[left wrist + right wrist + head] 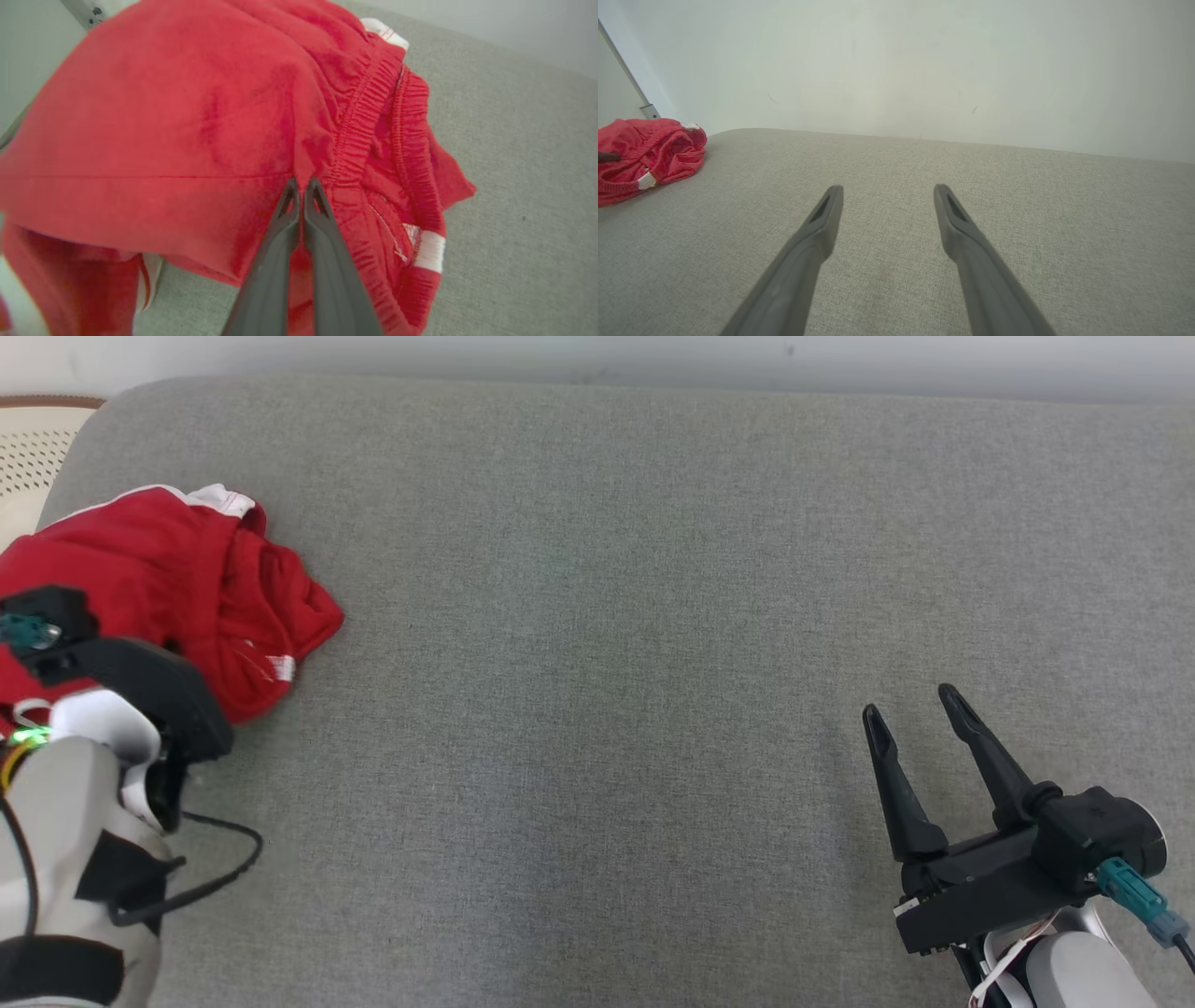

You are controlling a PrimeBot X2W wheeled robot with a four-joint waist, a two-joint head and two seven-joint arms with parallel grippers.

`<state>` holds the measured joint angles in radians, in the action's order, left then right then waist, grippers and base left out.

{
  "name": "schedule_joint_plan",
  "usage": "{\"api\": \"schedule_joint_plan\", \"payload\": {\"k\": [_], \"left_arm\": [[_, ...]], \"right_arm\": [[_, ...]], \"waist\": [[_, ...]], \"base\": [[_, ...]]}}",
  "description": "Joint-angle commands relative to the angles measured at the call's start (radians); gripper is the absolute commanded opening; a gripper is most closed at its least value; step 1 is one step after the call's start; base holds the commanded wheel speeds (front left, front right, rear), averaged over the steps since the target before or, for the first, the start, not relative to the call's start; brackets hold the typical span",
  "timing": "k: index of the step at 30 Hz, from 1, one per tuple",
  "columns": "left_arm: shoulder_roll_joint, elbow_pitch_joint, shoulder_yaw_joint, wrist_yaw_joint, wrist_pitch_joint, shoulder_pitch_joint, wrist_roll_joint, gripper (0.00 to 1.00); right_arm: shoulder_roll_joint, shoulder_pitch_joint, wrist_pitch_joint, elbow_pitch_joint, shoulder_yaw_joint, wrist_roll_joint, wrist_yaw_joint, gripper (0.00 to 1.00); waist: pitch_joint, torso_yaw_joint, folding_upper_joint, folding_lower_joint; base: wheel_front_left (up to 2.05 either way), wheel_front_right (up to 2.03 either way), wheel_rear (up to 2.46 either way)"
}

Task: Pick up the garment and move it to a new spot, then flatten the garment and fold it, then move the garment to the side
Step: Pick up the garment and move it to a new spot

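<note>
Pickup was the step in hand, the first of the task. The left gripper [301, 183] had its fingers pressed together with almost no gap. Their tips were sunk into a fold of the red garment [196, 140] just beside its elastic waistband [359, 126], and they appeared to pinch the cloth. The garment lay crumpled in a heap at the far left corner of the grey cushion [597, 663], with no part of it visibly lifted.

The right gripper [910, 702] hovered above bare cushion at the near right, well apart from the garment. Its fingers were spread wide and held nothing.

Judged from this, the next move called for a lift high enough to clear the trailing cloth, then a carry toward the open middle of the cushion. A thin pinch on soft fabric might slip, so a steady rise seemed wise. Flattening and folding were not yet begun.

Counted: one garment, two grippers with two fingers each, one cushion.
</note>
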<state>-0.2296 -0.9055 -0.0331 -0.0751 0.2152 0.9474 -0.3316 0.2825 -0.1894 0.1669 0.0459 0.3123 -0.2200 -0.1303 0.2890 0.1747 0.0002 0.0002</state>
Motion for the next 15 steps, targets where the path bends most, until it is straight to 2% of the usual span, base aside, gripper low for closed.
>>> {"api": "schedule_joint_plan", "payload": {"k": [1,8,15], "left_arm": [[-0.019,0.004,0.006,-0.008,-0.04,0.029,0.006,0.0],[-0.048,0.079,0.008,-0.029,-0.204,0.092,0.029,0.0],[-0.045,0.196,-0.007,-0.041,-0.285,0.11,0.047,0.0]], "right_arm": [[0.003,-0.003,0.004,-0.003,0.0,-0.004,-0.001,1.0],[-0.003,0.016,0.003,-0.012,-0.014,-0.007,-0.001,1.0],[-0.02,0.029,0.004,-0.013,-0.021,0.003,-0.001,1.0]], "waist": [[-0.004,0.002,-0.0002,-0.0002],[-0.044,0.017,-0.0002,-0.0002],[-0.091,0.026,-0.0002,-0.0002]], "base": [[0.0,0.0,0.0],[0.0,0.0,0.0],[0.0,0.0,0.0]]}}
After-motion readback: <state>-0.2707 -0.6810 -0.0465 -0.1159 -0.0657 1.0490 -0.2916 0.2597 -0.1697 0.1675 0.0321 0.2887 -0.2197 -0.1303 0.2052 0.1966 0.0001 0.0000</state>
